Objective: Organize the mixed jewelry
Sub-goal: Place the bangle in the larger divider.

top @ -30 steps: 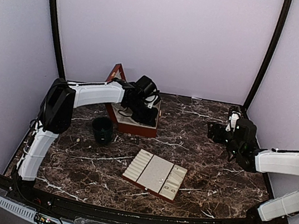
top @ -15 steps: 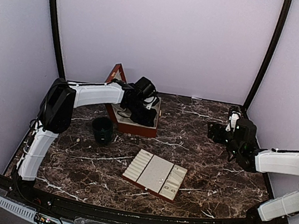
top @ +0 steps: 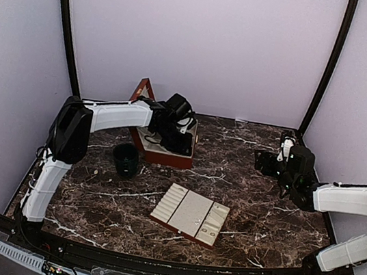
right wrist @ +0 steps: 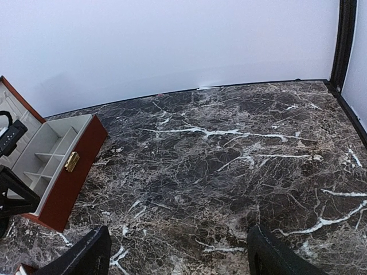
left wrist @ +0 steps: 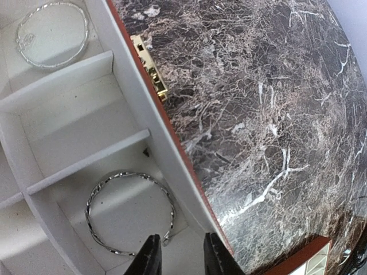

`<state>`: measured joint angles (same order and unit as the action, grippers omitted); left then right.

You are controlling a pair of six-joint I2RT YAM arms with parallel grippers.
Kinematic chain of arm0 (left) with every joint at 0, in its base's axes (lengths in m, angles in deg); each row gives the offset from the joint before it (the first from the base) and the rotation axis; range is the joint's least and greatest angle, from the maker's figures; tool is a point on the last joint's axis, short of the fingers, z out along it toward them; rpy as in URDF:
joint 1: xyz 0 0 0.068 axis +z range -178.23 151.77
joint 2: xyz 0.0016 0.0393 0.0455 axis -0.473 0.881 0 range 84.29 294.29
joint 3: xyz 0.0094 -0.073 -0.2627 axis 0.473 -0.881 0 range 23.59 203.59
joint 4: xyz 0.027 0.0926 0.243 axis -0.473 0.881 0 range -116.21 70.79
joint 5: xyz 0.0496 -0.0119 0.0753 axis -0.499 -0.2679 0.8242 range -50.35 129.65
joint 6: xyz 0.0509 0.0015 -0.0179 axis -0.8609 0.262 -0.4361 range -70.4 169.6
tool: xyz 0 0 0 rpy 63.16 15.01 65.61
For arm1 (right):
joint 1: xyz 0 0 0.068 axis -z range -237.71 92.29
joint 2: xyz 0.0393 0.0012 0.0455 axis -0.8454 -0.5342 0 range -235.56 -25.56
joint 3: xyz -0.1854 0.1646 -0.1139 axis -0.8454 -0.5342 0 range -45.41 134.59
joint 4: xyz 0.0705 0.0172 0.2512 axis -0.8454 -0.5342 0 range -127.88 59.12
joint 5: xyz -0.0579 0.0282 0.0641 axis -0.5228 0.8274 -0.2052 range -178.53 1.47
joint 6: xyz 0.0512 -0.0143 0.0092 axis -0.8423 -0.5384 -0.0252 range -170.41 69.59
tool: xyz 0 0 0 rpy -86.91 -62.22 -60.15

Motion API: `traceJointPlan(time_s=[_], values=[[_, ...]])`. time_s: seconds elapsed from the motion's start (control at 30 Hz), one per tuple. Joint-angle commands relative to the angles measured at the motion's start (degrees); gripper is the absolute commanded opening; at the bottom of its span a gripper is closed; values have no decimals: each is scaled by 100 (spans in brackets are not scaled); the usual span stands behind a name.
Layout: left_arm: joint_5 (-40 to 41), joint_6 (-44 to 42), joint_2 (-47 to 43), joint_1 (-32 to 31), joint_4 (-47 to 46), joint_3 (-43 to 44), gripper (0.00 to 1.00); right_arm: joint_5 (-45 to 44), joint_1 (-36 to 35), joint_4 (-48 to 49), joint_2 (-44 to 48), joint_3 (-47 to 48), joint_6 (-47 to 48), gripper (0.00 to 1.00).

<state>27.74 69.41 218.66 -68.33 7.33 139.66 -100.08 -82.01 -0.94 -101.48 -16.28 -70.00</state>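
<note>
Hovering with jaws slightly parted on nothing, the left end effector sits just beside the thin twisted silver hoop lying flat in a cream-lined compartment of the red-brown jewelry box; likely light, slippery wire, best pinched across its rim.

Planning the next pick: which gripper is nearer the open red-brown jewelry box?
Left. The left gripper hangs over the box, fingertips above a silver hoop in one compartment; the right gripper hovers over the marble table, well away to the box's right.
</note>
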Motion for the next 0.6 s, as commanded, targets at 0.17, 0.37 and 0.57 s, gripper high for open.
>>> traceJointPlan(time_s=[0.17, 0.37, 0.57], values=[[955, -587, -1304, -598, -1314, -642, 49, 227, 30, 124, 74, 38, -125, 82], [911, -569, -2294, -664, -2323, -2180, 55, 250, 30, 139, 46, 49, -108, 82], [486, -768, -3699, -662, -3000, -4007, 60, 604, 23, 142, 32, 165, 22, 82]])
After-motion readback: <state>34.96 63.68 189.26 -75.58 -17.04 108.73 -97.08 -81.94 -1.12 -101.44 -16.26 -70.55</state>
